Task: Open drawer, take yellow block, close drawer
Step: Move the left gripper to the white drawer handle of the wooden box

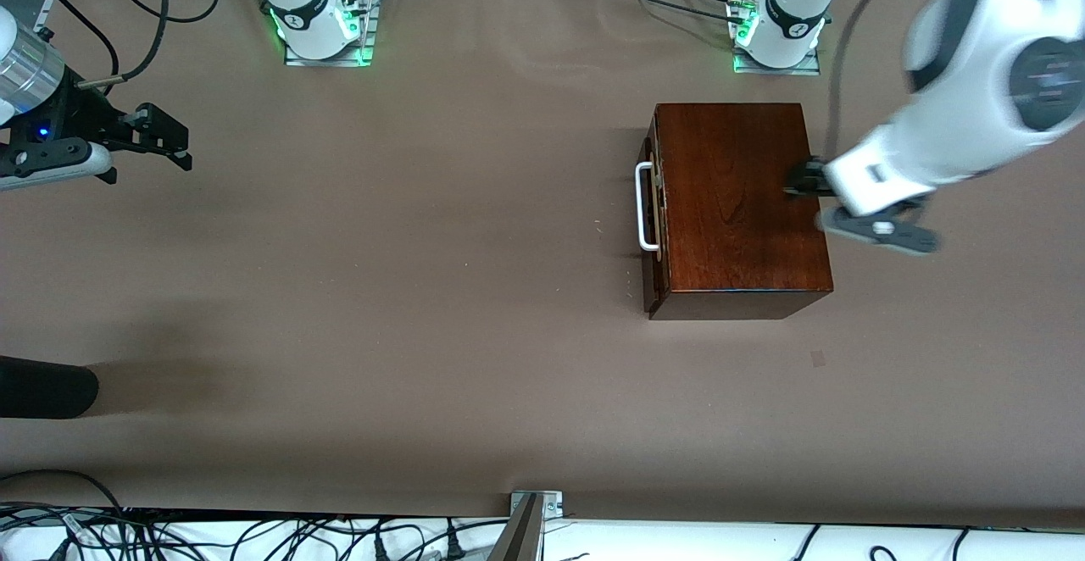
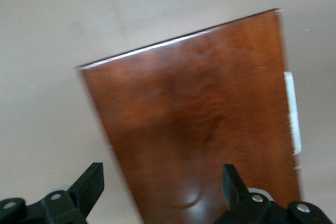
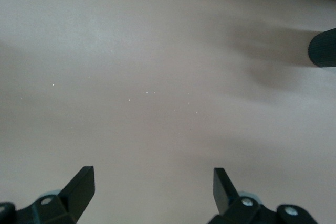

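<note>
The glossy reddish-brown wooden box (image 1: 737, 205) stands toward the left arm's end of the table. Its drawer (image 1: 653, 230) is pushed in, and the white bar handle (image 1: 646, 207) faces the right arm's end. The yellow block is hidden. My left gripper (image 1: 801, 181) hangs open over the box's edge away from the handle. In the left wrist view, the left gripper (image 2: 163, 178) has one finger over the box top (image 2: 199, 124) and the other over bare table; the handle (image 2: 292, 114) shows past the lid. My right gripper (image 1: 174, 141) waits open over bare table at the right arm's end, the right gripper (image 3: 152, 179) holding nothing.
A black cylinder (image 1: 42, 387) pokes in over the table at the right arm's end, nearer the front camera, also the black cylinder (image 3: 323, 48) in the right wrist view. Cables (image 1: 136, 10) trail by the bases. A metal bracket (image 1: 534, 506) sits at the front edge.
</note>
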